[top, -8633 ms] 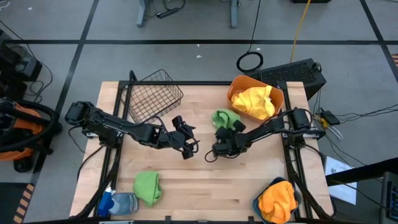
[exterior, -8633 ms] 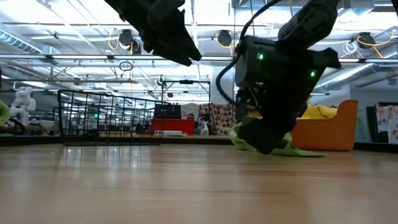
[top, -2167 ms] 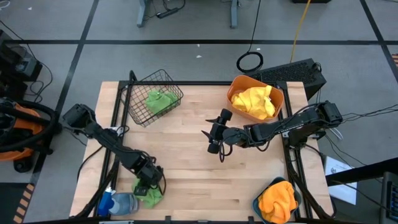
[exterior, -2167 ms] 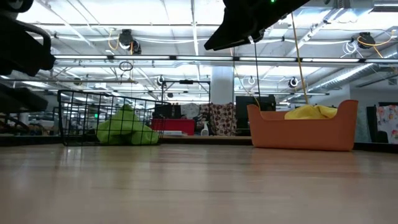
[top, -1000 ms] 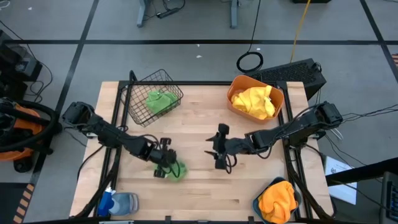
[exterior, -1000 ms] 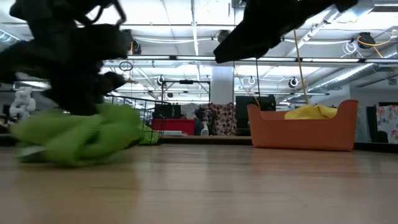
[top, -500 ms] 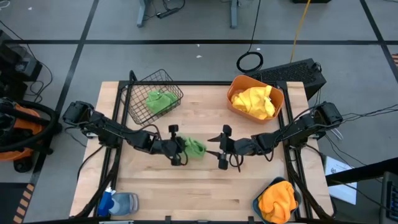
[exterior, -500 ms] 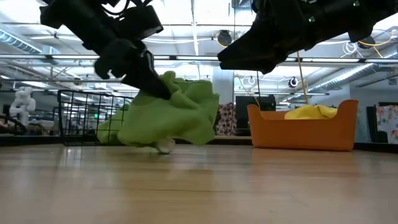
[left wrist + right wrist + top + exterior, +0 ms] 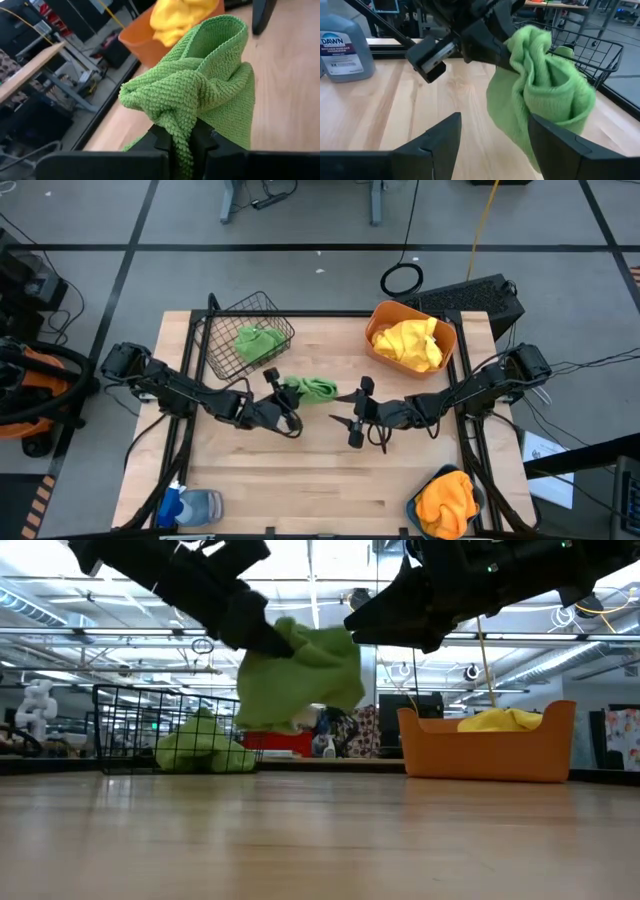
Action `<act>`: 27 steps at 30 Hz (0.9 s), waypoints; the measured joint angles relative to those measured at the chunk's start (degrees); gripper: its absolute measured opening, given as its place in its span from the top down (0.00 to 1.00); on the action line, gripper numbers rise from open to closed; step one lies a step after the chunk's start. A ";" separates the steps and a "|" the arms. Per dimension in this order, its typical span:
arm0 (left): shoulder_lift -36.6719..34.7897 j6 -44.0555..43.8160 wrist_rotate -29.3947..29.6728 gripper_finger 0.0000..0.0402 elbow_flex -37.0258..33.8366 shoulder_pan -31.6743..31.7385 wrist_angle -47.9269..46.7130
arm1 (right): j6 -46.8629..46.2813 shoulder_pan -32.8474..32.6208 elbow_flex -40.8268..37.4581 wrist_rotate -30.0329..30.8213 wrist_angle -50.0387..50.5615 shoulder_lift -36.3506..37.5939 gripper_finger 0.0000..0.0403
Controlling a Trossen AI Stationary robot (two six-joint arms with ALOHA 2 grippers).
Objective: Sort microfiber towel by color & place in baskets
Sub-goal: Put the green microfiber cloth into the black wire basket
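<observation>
Left gripper [image 9: 283, 393] of mine is clamped on the crumpled green microfiber towel [image 9: 310, 388], now lifted clear of the wooden table [image 9: 300, 480] near its middle; half a second ago that cloth hung lower, brushing the wood. It has swung nearer the black wire-mesh basket [image 9: 225, 340], where its green twin [image 9: 256, 342] already lies, but I judge it goes to my right gripper before the drop. My right gripper [image 9: 352, 420] hovers just beside, fingers spread, holding nothing. From above, the yellow cloths [image 9: 410, 343] fill the orange plastic basket [image 9: 442, 330] and an orange cloth [image 9: 445, 503] fills the dark teal plastic basket [image 9: 412, 506]. Only the table-level view shows the gap beneath the towel; both my wrist views show my fingers [image 9: 162, 141] pinching its fold.
</observation>
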State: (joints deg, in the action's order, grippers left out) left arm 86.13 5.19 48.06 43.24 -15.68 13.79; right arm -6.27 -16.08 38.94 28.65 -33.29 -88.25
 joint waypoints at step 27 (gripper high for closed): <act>-2.64 2.58 -7.68 0.93 0.04 -1.33 15.99 | 4.02 0.63 0.02 -0.26 -5.67 0.00 0.45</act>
State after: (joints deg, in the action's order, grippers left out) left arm 83.48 7.77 40.38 43.29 -17.02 29.79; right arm -2.26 -15.44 38.96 28.40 -38.97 -88.25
